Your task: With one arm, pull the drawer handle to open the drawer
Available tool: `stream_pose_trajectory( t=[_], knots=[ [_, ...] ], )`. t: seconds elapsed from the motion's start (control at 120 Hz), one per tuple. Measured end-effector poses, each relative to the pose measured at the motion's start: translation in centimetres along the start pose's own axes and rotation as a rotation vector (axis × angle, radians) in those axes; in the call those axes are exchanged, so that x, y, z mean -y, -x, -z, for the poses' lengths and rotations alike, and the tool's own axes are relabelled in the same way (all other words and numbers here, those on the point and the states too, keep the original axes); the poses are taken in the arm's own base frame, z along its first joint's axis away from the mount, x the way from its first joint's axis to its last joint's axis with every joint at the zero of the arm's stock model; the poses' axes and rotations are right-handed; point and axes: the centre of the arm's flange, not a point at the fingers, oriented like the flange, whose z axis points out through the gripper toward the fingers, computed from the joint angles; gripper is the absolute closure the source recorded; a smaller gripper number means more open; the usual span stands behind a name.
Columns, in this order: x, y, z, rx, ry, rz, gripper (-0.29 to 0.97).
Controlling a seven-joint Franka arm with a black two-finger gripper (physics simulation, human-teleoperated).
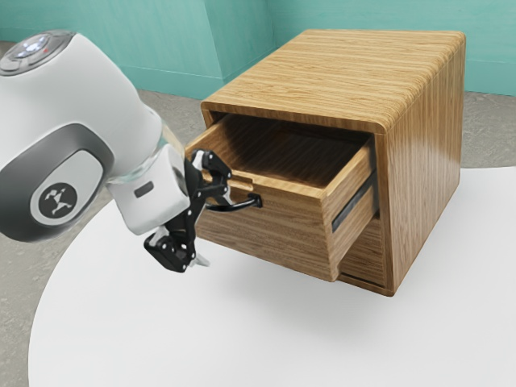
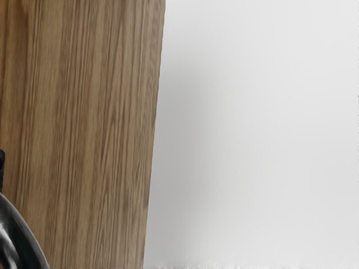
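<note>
A wooden cabinet stands on the white table. Its upper drawer is pulled partway out, with the inside showing. A black handle sticks out from the drawer front. My gripper is at the handle's end nearest the arm; its fingers stand wide apart, one above by the drawer's top edge and one below, so it is open with the handle against the upper finger. In the wrist view the drawer front is close to my hand, beside the bare table.
The round white table has free room in front of the cabinet and toward the exterior view's right. A dark slide rail shows along the drawer's side. Grey floor and teal walls lie beyond.
</note>
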Motion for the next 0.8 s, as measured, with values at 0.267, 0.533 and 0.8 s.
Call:
stream_pose_trajectory(
  t=[0.267, 0.533, 0.8],
  knots=[
    [-2.3, -0.1, 1.1, 0.015, -0.003, 0.016, 0.08],
    [-4.3, -0.7, 1.7, 0.027, 0.004, 0.025, 0.07],
    [-5.0, -0.5, 1.9, 0.044, 0.026, 0.031, 0.02]
  ],
)
